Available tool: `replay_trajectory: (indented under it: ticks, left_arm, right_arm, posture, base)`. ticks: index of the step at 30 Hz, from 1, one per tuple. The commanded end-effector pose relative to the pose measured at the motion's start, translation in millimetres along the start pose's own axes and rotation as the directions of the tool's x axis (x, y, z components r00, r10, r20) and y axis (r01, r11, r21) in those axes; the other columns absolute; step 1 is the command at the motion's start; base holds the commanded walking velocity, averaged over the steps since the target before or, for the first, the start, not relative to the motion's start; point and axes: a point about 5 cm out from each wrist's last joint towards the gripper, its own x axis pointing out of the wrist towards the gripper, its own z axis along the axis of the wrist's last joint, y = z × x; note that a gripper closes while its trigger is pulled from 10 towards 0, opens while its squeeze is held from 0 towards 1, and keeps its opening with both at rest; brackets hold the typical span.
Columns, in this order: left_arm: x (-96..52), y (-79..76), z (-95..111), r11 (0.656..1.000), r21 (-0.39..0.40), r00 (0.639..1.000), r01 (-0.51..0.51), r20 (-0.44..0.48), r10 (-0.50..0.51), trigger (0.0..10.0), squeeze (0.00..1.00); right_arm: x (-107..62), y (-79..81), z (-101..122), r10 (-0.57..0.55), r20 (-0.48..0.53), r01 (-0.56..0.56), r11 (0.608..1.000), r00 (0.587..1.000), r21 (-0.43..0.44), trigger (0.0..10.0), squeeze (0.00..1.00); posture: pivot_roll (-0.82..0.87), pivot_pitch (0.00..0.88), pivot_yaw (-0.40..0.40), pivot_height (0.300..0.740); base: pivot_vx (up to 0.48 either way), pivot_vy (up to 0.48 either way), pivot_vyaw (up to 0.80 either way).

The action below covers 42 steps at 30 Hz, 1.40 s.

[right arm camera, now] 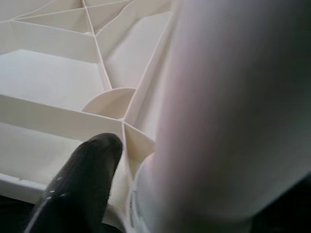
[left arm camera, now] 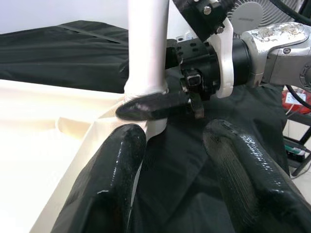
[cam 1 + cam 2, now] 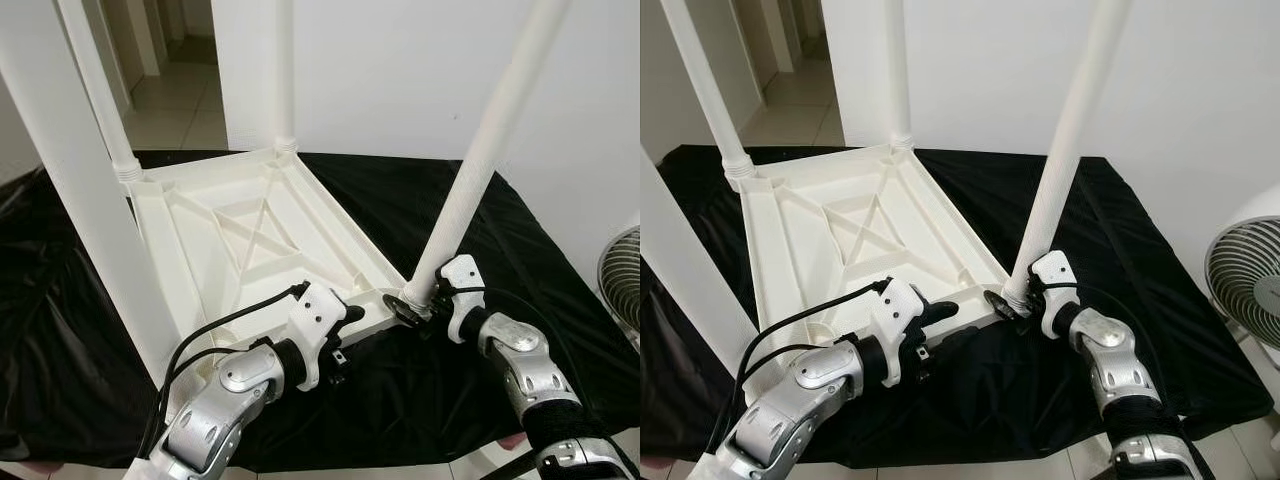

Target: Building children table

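We're looking at a tabletop [image 3: 240,250] that's smooth white moulded plastic, ribbed underneath, with a slight sheen. The legs [image 3: 485,160] are the same white plastic, a bit glossier. It all sits on a black cloth [image 3: 470,220], thin and crinkly with a faint satin shine. The arms [image 3: 525,365] are brushed silver metal with white plastic shells, and the fingers [image 2: 252,179] look like wet-glossy black rubber. The floor tiles [image 3: 185,110] are pale and polished.

White plastic table top [image 3: 250,240] lying upside down on black cloth — ribbed underside up, cross-braced at centre. Four white round legs [image 3: 490,150] standing upright in the corner sockets; near-right leg clasped at its base by the right hand [image 3: 415,310].
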Motion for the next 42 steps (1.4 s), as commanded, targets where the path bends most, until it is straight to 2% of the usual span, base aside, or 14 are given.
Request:
replay_trajectory:
  ticks: [1, 8, 20, 23, 25, 27, 29, 30, 31, 32, 33, 35, 36, 42]
  left_arm:
    - [-0.9, 1.2, 0.5, 1.0, 0.005, 1.0, 0.007, -0.002, -0.007, 10.0, 0.0]
    - [-1.0, 1.4, 0.4, 1.0, 0.003, 1.0, 0.001, -0.002, -0.001, 10.0, 0.0]
    - [1.4, -4.1, -1.5, 1.0, -0.01, 1.0, 0.013, 0.001, -0.013, 10.0, 0.0]
    - [2.8, -5.7, -1.8, 1.0, -0.015, 1.0, 0.021, 0.003, -0.021, 10.0, 0.0]
    - [2.8, -5.7, -1.8, 1.0, -0.015, 1.0, 0.021, 0.003, -0.021, 10.0, 0.0]
    - [4.4, -6.7, -2.2, 0.999, -0.018, 1.0, 0.03, 0.005, -0.03, 10.0, 0.0]
    - [4.4, -6.7, -2.2, 0.999, -0.018, 1.0, 0.03, 0.005, -0.03, 10.0, 0.0]
    - [5.0, -7.1, -1.8, 0.999, -0.017, 0.999, 0.034, 0.008, -0.033, 10.0, 0.0]
    - [5.0, -7.1, -1.8, 0.999, -0.017, 0.999, 0.034, 0.008, -0.033, 10.0, 0.0]
    - [6.3, -6.2, -1.6, 0.999, -0.015, 0.999, 0.036, 0.009, -0.036, 10.0, 0.0]
    - [6.3, -6.2, -1.6, 0.999, -0.015, 0.999, 0.036, 0.009, -0.036, 10.0, 0.0]
    - [7.8, -5.0, -1.3, 0.999, -0.013, 0.999, 0.038, 0.011, -0.038, 10.0, 0.0]
    - [9.1, -3.9, -0.8, 0.999, -0.011, 0.999, 0.04, 0.012, -0.04, 10.0, 0.0]
    - [11.4, -3.0, -0.5, 0.999, -0.009, 0.999, 0.048, 0.015, -0.048, 10.0, 0.0]
  right_arm:
    - [2.6, 8.7, -8.0, 0.058, -0.026, -0.058, 0.998, 0.998, 0.007, 0.0, 0.0]
    - [2.5, 8.9, -8.8, 0.077, 0.002, -0.077, 0.997, 0.997, 0.017, 0.0, 0.0]
    - [-8.1, 13.9, -17.7, -0.25, 0.0, 0.246, 0.954, 0.968, 0.171, 0.0, 0.0]
    - [-9.0, 14.5, -21.3, -0.4, -0.045, 0.4, 0.891, 0.915, 0.212, 0.0, 0.0]
    - [-9.0, 14.5, -21.3, -0.4, -0.045, 0.4, 0.891, 0.915, 0.212, 0.0, 0.0]
    - [-12.2, 18.3, -23.2, -0.568, -0.118, 0.58, 0.785, 0.814, 0.218, 0.0, 0.0]
    - [-12.2, 18.3, -23.2, -0.568, -0.118, 0.58, 0.785, 0.814, 0.218, 0.0, 0.0]
    - [-14.5, 22.0, -22.4, -0.631, -0.147, 0.647, 0.733, 0.762, 0.209, 0.0, 0.0]
    - [-14.5, 22.0, -22.4, -0.631, -0.147, 0.647, 0.733, 0.762, 0.209, 0.0, 0.0]
    - [-14.5, 28.9, -21.1, -0.685, -0.175, 0.706, 0.674, 0.707, 0.216, 0.0, 0.0]
    - [-14.5, 28.9, -21.1, -0.685, -0.175, 0.706, 0.674, 0.707, 0.216, 0.0, 0.0]
    - [-14.1, 35.7, -19.0, -0.725, -0.197, 0.751, 0.623, 0.66, 0.219, 0.0, 0.0]
    - [-13.4, 43.5, -17.1, -0.755, -0.222, 0.786, 0.572, 0.617, 0.236, 0.0, 0.0]
    - [-11.4, 53.1, -9.5, -0.786, -0.234, 0.816, 0.517, 0.573, 0.259, 0.0, 0.0]
  posture:
    - [0.0, 0.029, -0.038, 0.74]
    - [0.0, 0.029, -0.038, 0.74]
    - [-0.03, 0.049, -0.048, 0.74]
    - [-0.04, 0.05, -0.05, 0.74]
    - [-0.04, 0.05, -0.05, 0.74]
    - [-0.05, 0.04, -0.051, 0.74]
    - [-0.05, 0.04, -0.051, 0.74]
    - [-0.05, 0.038, -0.051, 0.74]
    - [-0.05, 0.038, -0.051, 0.74]
    - [-0.06, 0.034, -0.048, 0.74]
    - [-0.06, 0.034, -0.048, 0.74]
    - [-0.06, 0.032, -0.047, 0.74]
    - [-0.07, 0.033, -0.043, 0.74]
    - [-0.07, 0.027, -0.036, 0.74]
  base:
    - [0.0, 0.0, 0.0]
    - [0.0, 0.0, 0.0]
    - [0.0, 0.0, 0.0]
    - [0.0, 0.0, 0.0]
    - [0.0, 0.0, 0.0]
    - [0.0, 0.0, 0.0]
    - [0.0, 0.0, 0.0]
    - [0.0, 0.0, 0.0]
    - [0.0, 0.0, 0.0]
    - [0.0, 0.0, 0.0]
    - [0.0, 0.0, 0.0]
    - [0.0, 0.0, 0.0]
    - [0.0, 0.0, 0.0]
    - [0.0, 0.0, 0.0]
